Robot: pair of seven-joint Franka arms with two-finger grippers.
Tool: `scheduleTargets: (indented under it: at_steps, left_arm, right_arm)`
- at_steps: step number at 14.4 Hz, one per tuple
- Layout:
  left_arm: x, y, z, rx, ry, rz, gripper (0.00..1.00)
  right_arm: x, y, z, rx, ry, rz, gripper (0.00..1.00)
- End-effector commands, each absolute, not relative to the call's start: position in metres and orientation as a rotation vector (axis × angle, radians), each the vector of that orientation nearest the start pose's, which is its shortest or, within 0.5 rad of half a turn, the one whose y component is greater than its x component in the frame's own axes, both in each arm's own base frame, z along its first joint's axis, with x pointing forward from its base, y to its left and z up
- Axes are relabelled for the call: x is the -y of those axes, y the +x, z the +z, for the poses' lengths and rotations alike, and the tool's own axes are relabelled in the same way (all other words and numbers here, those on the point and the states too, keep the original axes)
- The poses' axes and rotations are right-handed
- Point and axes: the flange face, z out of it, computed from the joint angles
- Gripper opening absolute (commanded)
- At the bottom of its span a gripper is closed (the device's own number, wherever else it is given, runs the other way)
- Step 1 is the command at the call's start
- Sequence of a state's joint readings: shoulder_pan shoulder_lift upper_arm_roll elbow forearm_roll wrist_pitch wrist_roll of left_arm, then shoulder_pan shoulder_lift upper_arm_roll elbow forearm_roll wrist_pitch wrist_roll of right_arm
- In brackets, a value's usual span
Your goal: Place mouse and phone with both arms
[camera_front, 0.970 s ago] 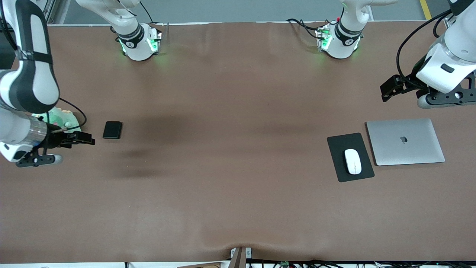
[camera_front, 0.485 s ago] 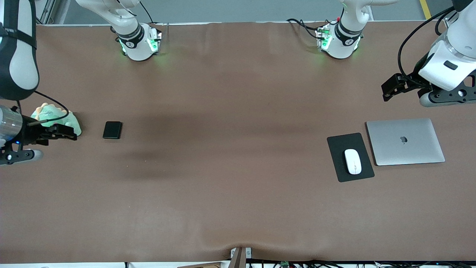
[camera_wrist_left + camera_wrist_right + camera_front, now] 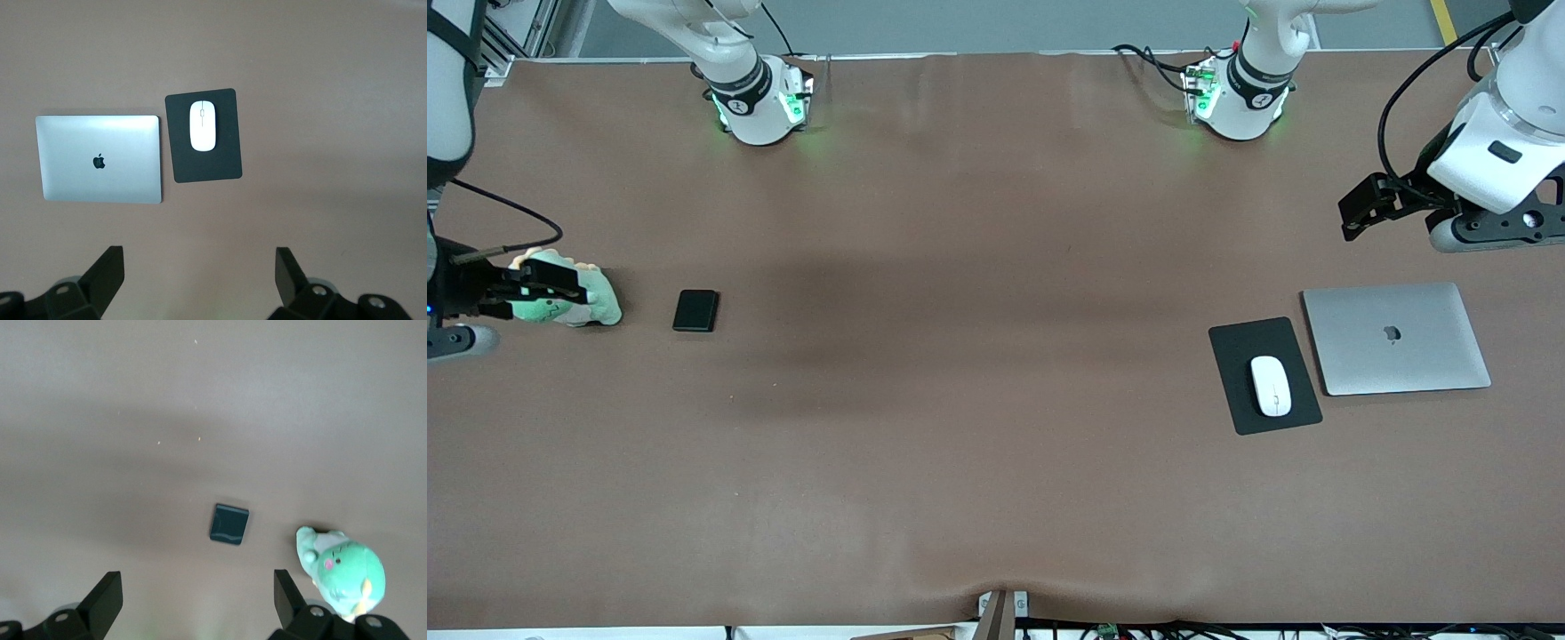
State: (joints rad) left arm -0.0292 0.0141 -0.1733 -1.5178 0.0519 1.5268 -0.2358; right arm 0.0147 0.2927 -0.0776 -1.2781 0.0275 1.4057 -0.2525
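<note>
Front view: the phone lies on the worktop beside the toy, near the right gripper; the mouse sits on its pad, nearer the left gripper. Both jaws stand apart, empty.

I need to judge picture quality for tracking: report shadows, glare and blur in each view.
Front view: broad soft shadow bands darken the table near the phone; green glow at both bases. Left wrist view: sharp, mouse evenly lit, laptop shows mild sheen. Right wrist view: soft shadow bands on the table, plush toy slightly soft.
</note>
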Motion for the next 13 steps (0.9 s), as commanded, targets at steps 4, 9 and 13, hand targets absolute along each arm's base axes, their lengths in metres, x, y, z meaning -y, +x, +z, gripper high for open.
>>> scheduleTargets:
  at_steps: [4, 9, 13]
  left_arm:
    - [0.111, 0.533, 0.655, 0.027, -3.073, -0.071, 1.0]
    - [0.112, 0.539, 0.653, 0.015, -3.093, -0.101, 1.0]
    - [0.11, 0.542, 0.648, 0.015, -3.093, -0.079, 1.0]
  right_arm:
    - [0.037, 0.582, 0.638, 0.285, -3.094, 0.3, 1.0]
    - [0.036, 0.551, 0.656, 0.253, -3.096, 0.282, 1.0]
    - [0.036, 0.526, 0.659, 0.198, -3.099, 0.275, 1.0]
